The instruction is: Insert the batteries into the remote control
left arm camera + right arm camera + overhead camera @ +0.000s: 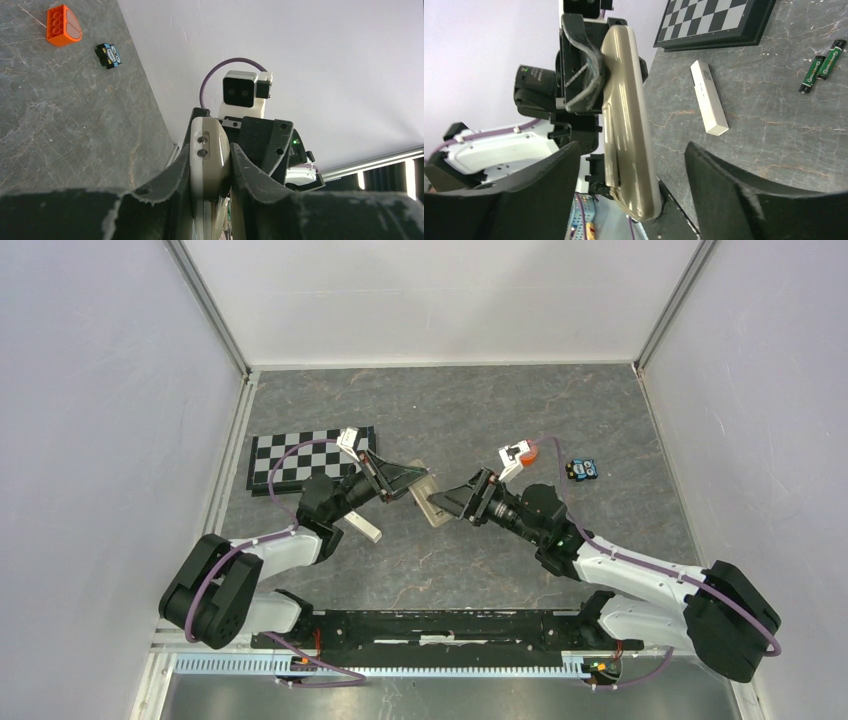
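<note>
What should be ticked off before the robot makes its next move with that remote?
1. Slim tan-grey remote control clamped in the left gripper: ok.
2. Right gripper open, one finger on each side of the remote and neither touching it: ok.
3. Two dark batteries with green labels lying side by side on the grey stone-pattern table, nothing on top of them: ok.
4. White rectangular bar lying apart from the batteries: ok.
5. Remote's battery recess open and facing the right gripper: cannot tell.

Remote control (629,125) tan-grey; batteries (813,73) black, green labels; board (719,20) black-white chequered; brick (64,25) orange.
</note>
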You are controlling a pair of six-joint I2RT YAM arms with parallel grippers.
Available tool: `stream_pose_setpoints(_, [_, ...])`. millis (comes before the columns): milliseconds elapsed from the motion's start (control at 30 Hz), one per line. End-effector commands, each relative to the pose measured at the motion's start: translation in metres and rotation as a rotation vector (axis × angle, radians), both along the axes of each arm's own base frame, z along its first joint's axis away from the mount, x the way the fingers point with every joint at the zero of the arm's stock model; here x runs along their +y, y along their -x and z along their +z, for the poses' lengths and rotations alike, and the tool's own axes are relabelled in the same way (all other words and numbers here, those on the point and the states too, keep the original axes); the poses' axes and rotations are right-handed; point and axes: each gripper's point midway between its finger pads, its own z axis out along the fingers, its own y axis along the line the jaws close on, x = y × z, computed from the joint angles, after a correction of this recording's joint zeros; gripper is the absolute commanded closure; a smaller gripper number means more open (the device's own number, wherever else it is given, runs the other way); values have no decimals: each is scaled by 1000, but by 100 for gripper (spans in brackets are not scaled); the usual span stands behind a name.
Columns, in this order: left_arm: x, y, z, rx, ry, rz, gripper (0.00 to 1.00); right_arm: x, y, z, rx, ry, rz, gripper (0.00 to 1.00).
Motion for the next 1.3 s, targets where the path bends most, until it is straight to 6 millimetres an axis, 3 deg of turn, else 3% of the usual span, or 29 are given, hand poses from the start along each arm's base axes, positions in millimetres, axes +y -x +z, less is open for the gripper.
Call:
stream_pose_setpoints(0, [-3,8,34,-66,71,-47,98,-1,12,8,-68,-33,53,27])
stream_pose_setpoints(233, [-4,13,40,-83,72,-78,98,-4,8,-1,-70,-22,27,68])
stream_pose_setpoints(333, [-5,16,39,-90,62,-90,98,-5,4,-8,-68,10,9,71])
stream_pose_setpoints(633, [-9,26,56,-92,93,-159,98,-7,-10,-40,-101,195,-18,71])
stream_pose_setpoints(867, [-15,41,61,-198,58,-201,98,-1,-21,-62,65,212,-66,68])
stream_pose_setpoints(1133, [-19,49,60,-200,51,-258,98,-1,-28,-45,-22,203,-82,57])
stream_pose_setpoints(1267, [-19,49,59,-227,28,-257,98,-5,-22,-27,-116,196,-59,38])
